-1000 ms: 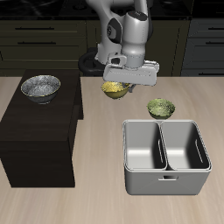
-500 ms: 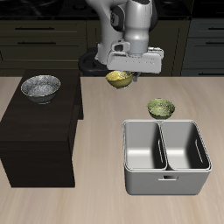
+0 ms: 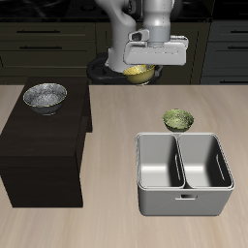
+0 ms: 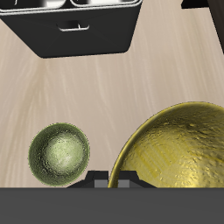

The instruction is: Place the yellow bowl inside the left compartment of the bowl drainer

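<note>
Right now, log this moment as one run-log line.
claw: shut on small glossy yellow bowl, raised | grey metal two-well bowl drainer: both wells empty | small green bowl: behind drainer

1. The bowl drainer [image 3: 184,172] sits at the lower right of the frame, on the desk [image 3: 107,225].
2. A small bowl [image 3: 178,119] rests on the desk just above the drainer in the frame, apart from it.
3. A dark cabinet [image 3: 44,145] fills the left of the frame; a metal bowl [image 3: 45,96] stands on its top.
4. The yellow bowl [image 3: 138,72] hangs in the gripper [image 3: 145,64] at the upper centre, above the desk.
</note>
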Motion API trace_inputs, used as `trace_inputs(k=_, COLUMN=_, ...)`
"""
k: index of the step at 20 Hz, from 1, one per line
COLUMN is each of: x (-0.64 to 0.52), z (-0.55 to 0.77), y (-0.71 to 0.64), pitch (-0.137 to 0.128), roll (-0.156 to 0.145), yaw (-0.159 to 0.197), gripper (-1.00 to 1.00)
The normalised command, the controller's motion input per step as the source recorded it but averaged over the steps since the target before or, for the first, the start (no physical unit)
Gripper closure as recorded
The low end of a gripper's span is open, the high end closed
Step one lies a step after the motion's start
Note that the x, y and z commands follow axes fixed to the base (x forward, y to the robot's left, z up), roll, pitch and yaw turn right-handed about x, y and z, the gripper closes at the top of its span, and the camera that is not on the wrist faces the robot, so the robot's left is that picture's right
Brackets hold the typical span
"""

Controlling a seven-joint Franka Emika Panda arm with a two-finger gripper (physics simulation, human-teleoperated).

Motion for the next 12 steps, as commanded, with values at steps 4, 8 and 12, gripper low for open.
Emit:
trace_inputs(k=4, x=0.10, z=0.27, y=0.23, pitch=-0.007, roll=0.019, yaw=0.020, gripper=1.00)
trace_inputs(k=8, x=0.14, z=0.05, y=0.12, pitch=0.038, roll=0.009, yaw=-0.005, gripper=1.00)
trace_inputs(k=12, x=0.23, z=0.23, y=0.19, pitch=0.016, roll=-0.015, yaw=0.042, gripper=1.00)
